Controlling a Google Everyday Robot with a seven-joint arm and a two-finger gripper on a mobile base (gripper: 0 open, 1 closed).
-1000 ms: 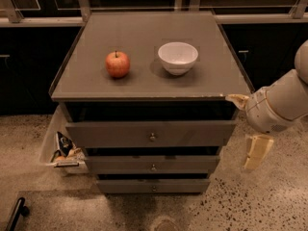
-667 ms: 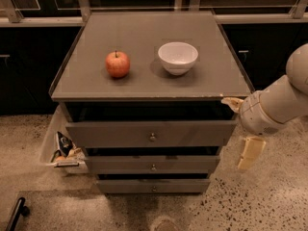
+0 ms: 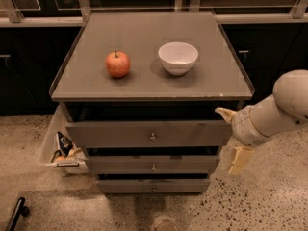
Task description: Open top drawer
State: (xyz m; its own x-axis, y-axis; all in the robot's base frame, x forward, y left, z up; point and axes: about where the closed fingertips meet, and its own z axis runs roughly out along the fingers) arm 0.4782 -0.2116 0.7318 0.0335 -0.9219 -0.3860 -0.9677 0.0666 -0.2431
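Observation:
The top drawer point(image 3: 120, 134) is the widest grey front under the cabinet's top, with a small round metal knob point(image 3: 153, 137) at its centre. A dark gap shows above its front panel. Two narrower drawer fronts point(image 3: 153, 164) sit below it. My gripper point(image 3: 232, 137) is at the right end of the top drawer's front, on a white arm coming in from the right. It is open and empty, with one pale finger point(image 3: 224, 113) up by the drawer's top right corner and the other point(image 3: 239, 160) lower, beside the cabinet. It is well right of the knob.
A red apple point(image 3: 118, 64) and a white bowl point(image 3: 178, 57) stand on the cabinet's grey top point(image 3: 144, 28). A white bin point(image 3: 52, 143) with snack packs sits on the floor at the cabinet's left. Dark cabinets line the back. A black object point(image 3: 15, 212) lies at the bottom left.
My gripper and arm have moved left and a little down, closer to the right end of the top drawer. The drawers, apple and bowl have not moved.

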